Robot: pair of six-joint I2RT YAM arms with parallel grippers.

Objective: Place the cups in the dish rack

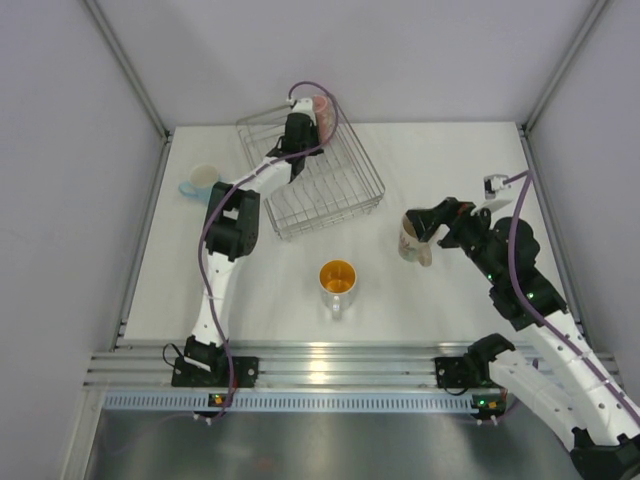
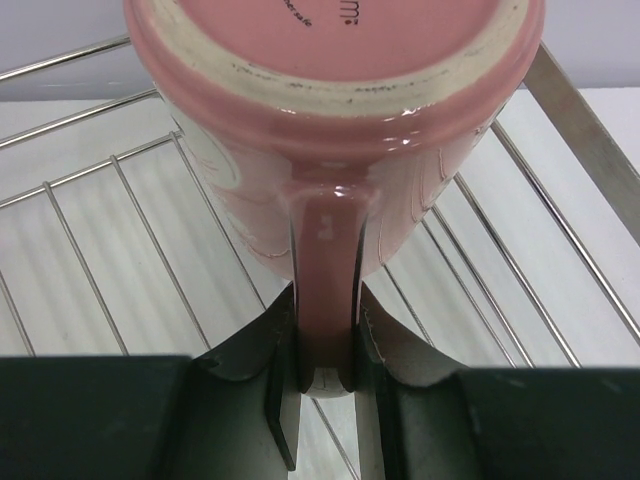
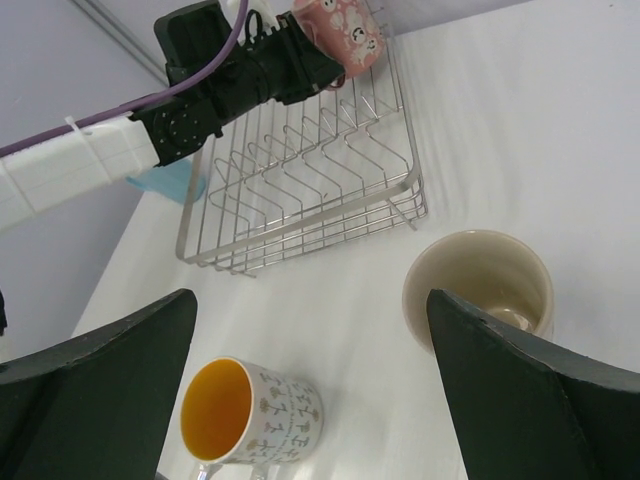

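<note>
My left gripper [image 2: 327, 350] is shut on the handle of a pink cup [image 2: 340, 120]. The cup hangs bottom toward the camera over the wire grid of the dish rack [image 2: 100, 250]. From above, this pink cup [image 1: 322, 108] is at the far corner of the dish rack [image 1: 340, 190]. A cream-tan cup [image 1: 413, 240] stands right of the rack, with my right gripper [image 1: 425, 225] open well above it. In the right wrist view the cream-tan cup [image 3: 478, 285] sits by the right finger. A speckled mug [image 1: 338, 280] with an orange inside stands at table centre.
A light blue cup [image 1: 200, 180] stands left of the rack, beside the left arm's elbow. The speckled mug [image 3: 250, 410] lies between my right fingers' lines of view, below the rack [image 3: 300, 190]. Grey walls close in the table at the back and sides.
</note>
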